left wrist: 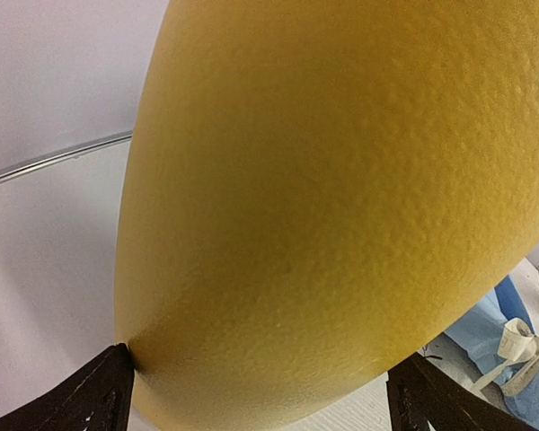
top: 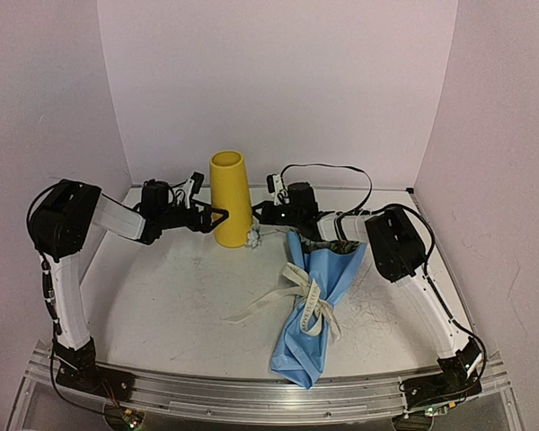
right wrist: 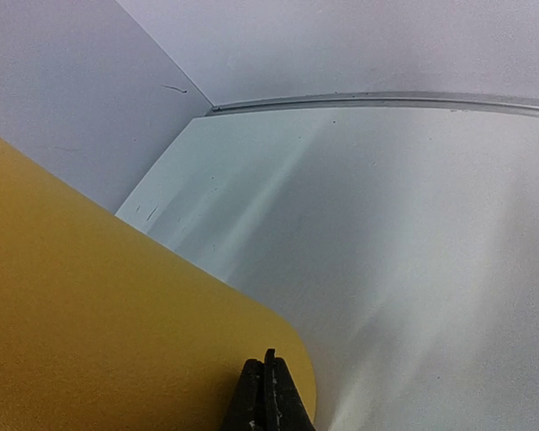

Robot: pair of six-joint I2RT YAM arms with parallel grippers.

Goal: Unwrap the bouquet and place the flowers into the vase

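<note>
The yellow vase stands upright at the back middle of the table and fills the left wrist view. My left gripper is open wide, its fingers on either side of the vase's lower part, the left one touching it. My right gripper is shut on nothing, its tips just beside the vase's right flank. The bouquet lies wrapped in light blue paper with its cream ribbon bow tied. The flowers are mostly hidden under my right arm; a bit of green shows.
A small pale bit lies at the vase's foot. White walls close in the table at the back and both sides, with a raised rim along the far edge. The bouquet's blue paper shows at the right of the left wrist view.
</note>
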